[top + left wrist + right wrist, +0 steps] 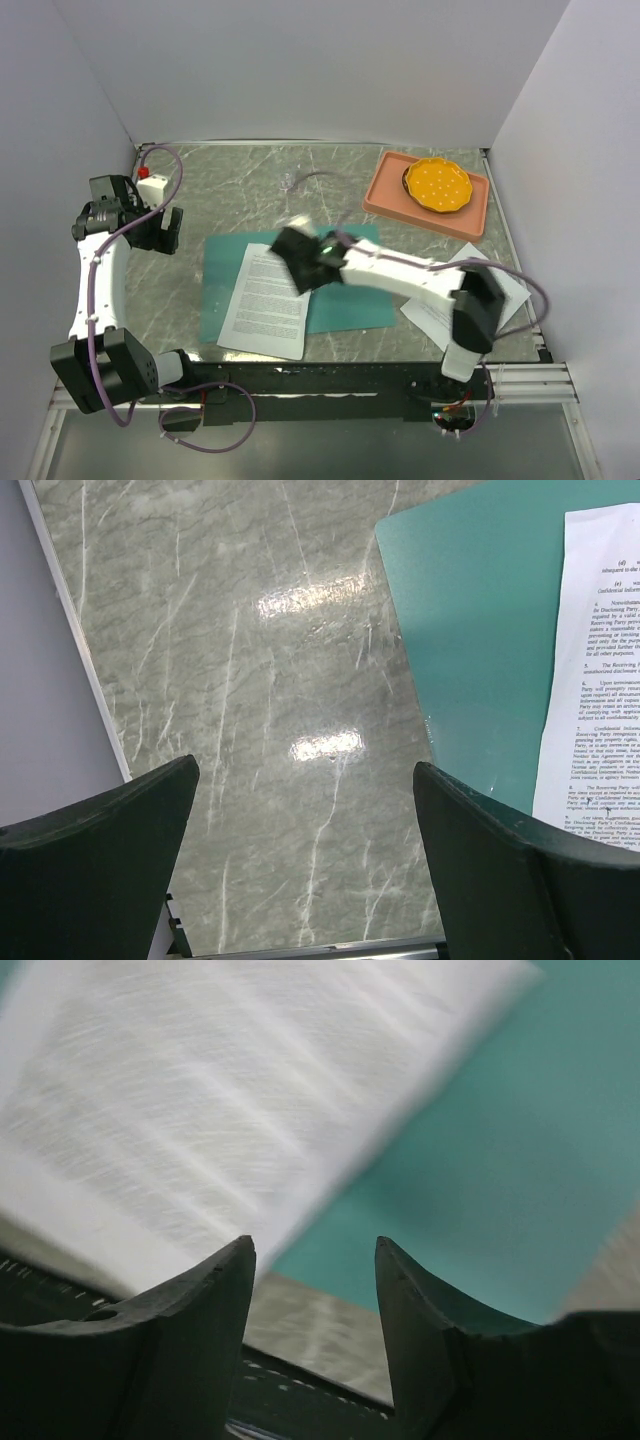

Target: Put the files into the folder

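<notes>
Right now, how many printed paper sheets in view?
2. One printed white paper sheet lies on the teal flat folder, overhanging its near edge. The second sheet lies right of it on the grey marble table, partly under the right arm. Stacked extras would be hidden.

R end effector (298,258) over sheet (265,305) lying on teal folder (215,290).

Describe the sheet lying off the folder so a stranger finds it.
Start at the salmon-pink tray, far right. Closer in, a white sheet lies partly under the right arm. Unlike the other sheet, it rests on marble, not the teal folder.
</notes>
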